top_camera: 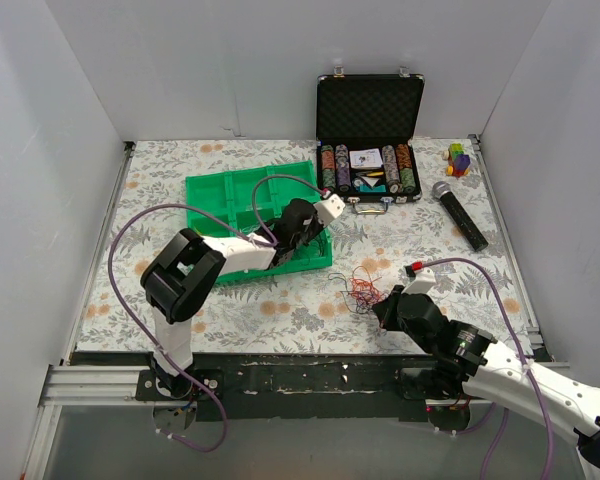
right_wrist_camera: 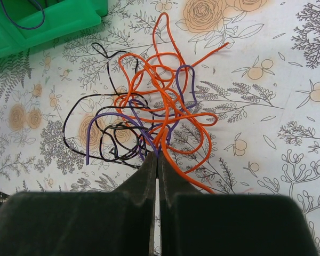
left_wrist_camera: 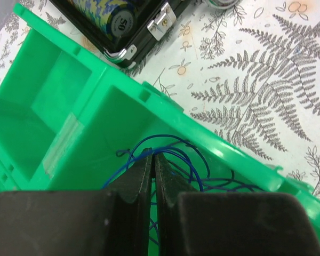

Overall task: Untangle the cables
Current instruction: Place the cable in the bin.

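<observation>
A tangle of thin orange, purple and black cables [right_wrist_camera: 160, 106] lies on the floral table, seen from above as a small knot [top_camera: 363, 290]. My right gripper [right_wrist_camera: 157, 156] is at the tangle's near edge, shut, with purple and orange strands pinched at its tips. My left gripper [left_wrist_camera: 152, 154] reaches into the green tray [left_wrist_camera: 90, 106], and is shut on a loop of a blue cable [left_wrist_camera: 177, 143]. More coils of that cable lie on the tray floor. The tray [top_camera: 220, 195] sits left of centre. Its corner [right_wrist_camera: 58, 21] shows in the right wrist view.
An open black case [top_camera: 370, 110] with poker chips stands at the back. Its latched corner [left_wrist_camera: 149, 26] lies just past the tray. A black microphone [top_camera: 460, 215] lies to the right, and a small coloured block toy [top_camera: 459, 158] sits at the back right. White walls enclose the table.
</observation>
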`<state>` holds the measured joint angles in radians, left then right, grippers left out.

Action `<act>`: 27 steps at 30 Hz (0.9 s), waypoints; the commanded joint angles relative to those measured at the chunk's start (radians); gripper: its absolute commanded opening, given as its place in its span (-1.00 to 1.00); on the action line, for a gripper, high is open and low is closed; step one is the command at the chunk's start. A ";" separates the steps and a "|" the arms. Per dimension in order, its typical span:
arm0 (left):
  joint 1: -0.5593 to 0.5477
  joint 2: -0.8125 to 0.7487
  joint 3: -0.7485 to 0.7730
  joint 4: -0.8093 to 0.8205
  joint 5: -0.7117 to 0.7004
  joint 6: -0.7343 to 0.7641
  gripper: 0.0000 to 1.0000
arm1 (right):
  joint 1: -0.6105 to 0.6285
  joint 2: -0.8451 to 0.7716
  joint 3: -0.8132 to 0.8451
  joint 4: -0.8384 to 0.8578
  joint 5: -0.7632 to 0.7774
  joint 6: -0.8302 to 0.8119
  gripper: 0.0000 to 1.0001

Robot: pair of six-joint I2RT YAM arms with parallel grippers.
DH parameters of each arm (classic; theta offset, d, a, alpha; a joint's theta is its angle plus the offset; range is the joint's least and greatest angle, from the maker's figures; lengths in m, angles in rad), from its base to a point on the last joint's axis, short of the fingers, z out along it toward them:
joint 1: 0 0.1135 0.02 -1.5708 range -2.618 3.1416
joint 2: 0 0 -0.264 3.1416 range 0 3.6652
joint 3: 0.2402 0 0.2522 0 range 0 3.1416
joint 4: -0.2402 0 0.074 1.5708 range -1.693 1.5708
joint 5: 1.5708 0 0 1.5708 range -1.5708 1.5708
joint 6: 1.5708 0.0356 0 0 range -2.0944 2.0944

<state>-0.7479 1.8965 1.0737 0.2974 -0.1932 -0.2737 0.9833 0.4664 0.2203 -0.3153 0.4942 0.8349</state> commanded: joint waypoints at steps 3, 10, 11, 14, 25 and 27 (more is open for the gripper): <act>0.007 0.016 0.091 -0.110 0.004 0.008 -0.84 | 0.003 -0.008 0.042 0.019 0.007 0.007 -0.97; 0.019 0.047 0.160 -0.263 0.034 -0.016 -0.47 | 0.003 -0.003 0.103 -0.056 0.017 0.000 -0.97; 0.018 0.047 0.172 -0.286 0.046 -0.034 -0.41 | 0.003 -0.003 0.120 -0.079 0.018 -0.005 -0.97; 0.018 0.009 0.177 -0.334 0.077 -0.035 -0.27 | 0.003 -0.009 0.146 -0.113 0.020 -0.003 -0.97; 0.030 -0.139 0.373 -0.598 0.159 0.001 0.36 | 0.003 0.002 0.143 -0.110 0.012 0.012 -0.97; 0.035 -0.145 0.413 -0.621 0.166 0.001 0.40 | 0.003 0.001 0.143 -0.123 0.007 0.012 -0.97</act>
<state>-0.7265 1.8507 1.3945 -0.2413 -0.0601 -0.2867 0.9833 0.4660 0.3313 -0.4252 0.4946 0.8352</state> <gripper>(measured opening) 0.680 0.034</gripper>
